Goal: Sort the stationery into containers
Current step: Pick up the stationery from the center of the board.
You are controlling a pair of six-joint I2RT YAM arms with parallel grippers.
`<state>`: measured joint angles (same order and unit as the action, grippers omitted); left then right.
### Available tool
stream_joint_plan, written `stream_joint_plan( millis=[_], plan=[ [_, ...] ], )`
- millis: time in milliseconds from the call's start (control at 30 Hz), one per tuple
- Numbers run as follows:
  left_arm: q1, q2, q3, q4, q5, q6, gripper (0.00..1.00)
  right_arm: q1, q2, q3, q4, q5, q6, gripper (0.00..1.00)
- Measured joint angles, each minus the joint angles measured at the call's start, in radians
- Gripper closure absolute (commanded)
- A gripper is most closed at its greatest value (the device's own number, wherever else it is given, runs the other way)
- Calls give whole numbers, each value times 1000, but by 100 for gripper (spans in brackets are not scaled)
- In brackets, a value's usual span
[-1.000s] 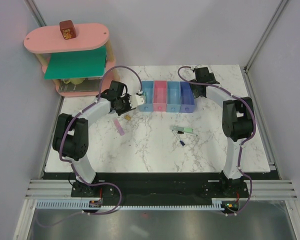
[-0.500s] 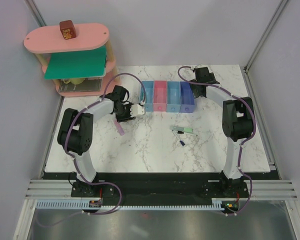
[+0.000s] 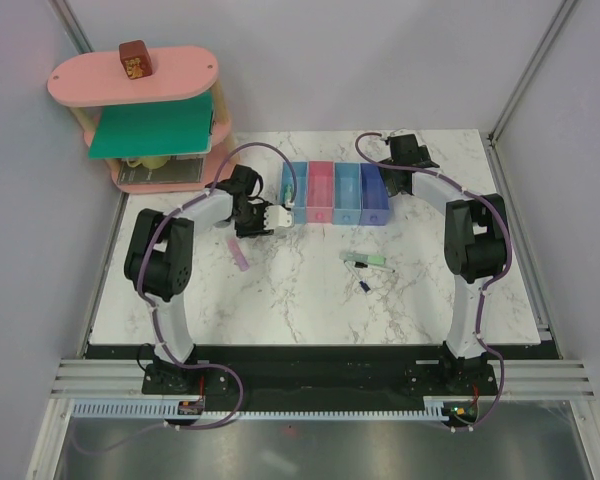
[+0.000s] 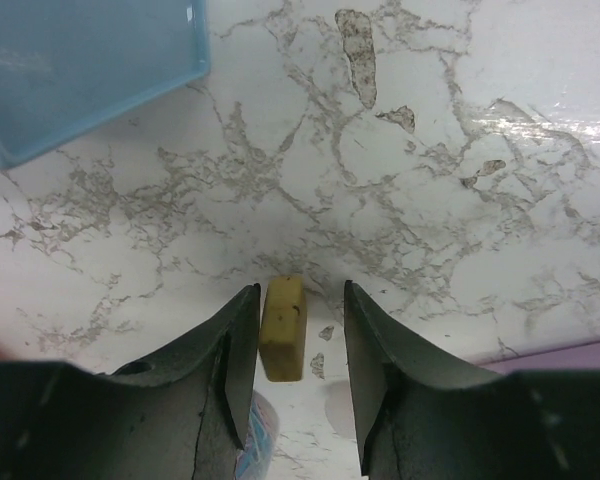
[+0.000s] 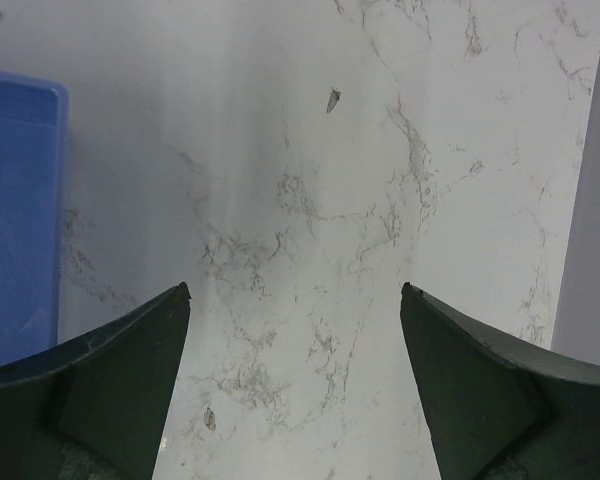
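I set left gripper (image 4: 300, 292) low, jaws part-spread astride tan piece (image 4: 283, 330), not pinching: lined up for pickup near bins (image 3: 323, 214). Right gripper (image 5: 295, 300) empty, jaws wide, parked clear.

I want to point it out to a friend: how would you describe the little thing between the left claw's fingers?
Find the row of four joined bins on the marble table; the left gripper sits beside its leftmost, light blue bin. Between the gripper's open fingers lies a tiny tan block, the only yellowish piece, much smaller than the lilac bar close by.
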<state>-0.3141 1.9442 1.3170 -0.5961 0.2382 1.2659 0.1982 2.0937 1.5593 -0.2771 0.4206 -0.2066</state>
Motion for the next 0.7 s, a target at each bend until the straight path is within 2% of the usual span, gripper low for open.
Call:
stream_joint_plan(
  millis=[67,100,167,200,233,500,700],
  plan=[
    [-7,8,10,-3,0,11,64,0,0,0,0,0,0,6],
    [-11,11,15,-3,0,14,74,0,0,0,0,0,0,6],
    [-18,17,19,-4,1,22,84,0,0,1,0,0,-1,6],
    [-21,21,23,-2,-1,26,95,0,0,1,0,0,-1,6],
    [-23,25,27,-5,-2,27,98,1,0,2,0,0,-1,7],
    [-23,24,42,-36,-1,31,98,2,0,13,-7,-2,1,7],
    [-26,-3,79,-142,62,-28,98,9,0,23,-8,-7,2,7]
  ],
)
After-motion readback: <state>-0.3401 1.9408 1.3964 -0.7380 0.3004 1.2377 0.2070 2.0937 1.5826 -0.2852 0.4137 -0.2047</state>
